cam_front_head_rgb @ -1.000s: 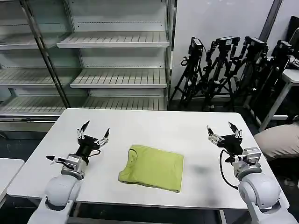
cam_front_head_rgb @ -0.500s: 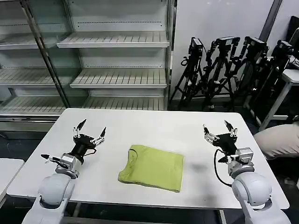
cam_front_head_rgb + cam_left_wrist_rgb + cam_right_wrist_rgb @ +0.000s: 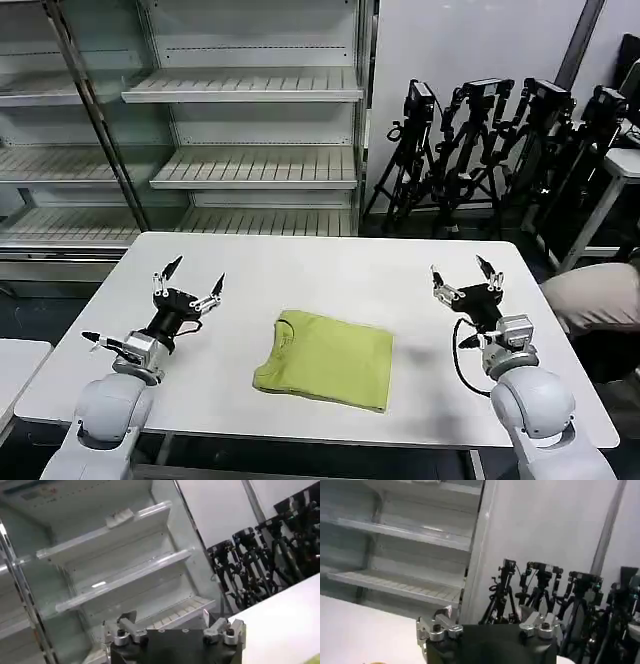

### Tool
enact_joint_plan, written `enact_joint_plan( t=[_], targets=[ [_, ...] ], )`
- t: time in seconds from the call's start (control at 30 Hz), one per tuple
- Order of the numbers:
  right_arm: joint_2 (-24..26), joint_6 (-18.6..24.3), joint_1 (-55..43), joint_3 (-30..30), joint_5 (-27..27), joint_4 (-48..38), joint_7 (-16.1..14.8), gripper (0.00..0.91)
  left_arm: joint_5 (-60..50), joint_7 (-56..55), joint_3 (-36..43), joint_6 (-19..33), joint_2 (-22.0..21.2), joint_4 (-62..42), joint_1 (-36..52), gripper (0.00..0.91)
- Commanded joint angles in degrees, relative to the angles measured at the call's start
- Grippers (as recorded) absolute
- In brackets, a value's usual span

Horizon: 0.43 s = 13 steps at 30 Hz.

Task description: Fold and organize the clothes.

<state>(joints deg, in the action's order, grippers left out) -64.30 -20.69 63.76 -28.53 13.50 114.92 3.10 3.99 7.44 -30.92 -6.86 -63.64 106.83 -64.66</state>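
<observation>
The lime yellow-green T-shirt [image 3: 326, 359] lies folded into a compact rectangle in the middle of the white table [image 3: 330, 270], collar toward my left side. My left gripper [image 3: 188, 283] hovers open above the table to the left of the shirt, tips pointing up and away. My right gripper [image 3: 462, 280] hovers open to the right of the shirt, also tilted upward. Neither touches the fabric. In the left wrist view the left gripper [image 3: 169, 619] spreads wide toward the shelves; the right gripper [image 3: 485, 614] in the right wrist view spreads wide toward the tripods.
Metal shelving [image 3: 250, 95] stands behind the table. Black tripods with cameras [image 3: 490, 150] crowd the back right. A beige fabric shape [image 3: 595, 298] sits beyond the table's right edge. A second white surface [image 3: 15, 365] shows at the lower left.
Both arms have moved a little, the left gripper drifting left and up, the right gripper shifting slightly left and up. The shirt has not moved.
</observation>
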Motion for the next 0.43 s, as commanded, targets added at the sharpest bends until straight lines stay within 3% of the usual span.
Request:
enact_joint_plan(
  t=[0.03, 0.43],
  targets=[
    [0.11, 6.77, 0.17, -0.54, -4.52, -2.45, -2.79, 0.907, 1.73, 0.89, -0.16, 0.62, 0.28, 0.17, -0.29, 0.907],
    [-0.79, 6.61, -0.86, 1.00, -6.29, -3.71, -3.03, 0.907, 4.27, -0.06, 0.00, 1.45, 2.60, 3.04, -1.77, 0.907]
  ],
)
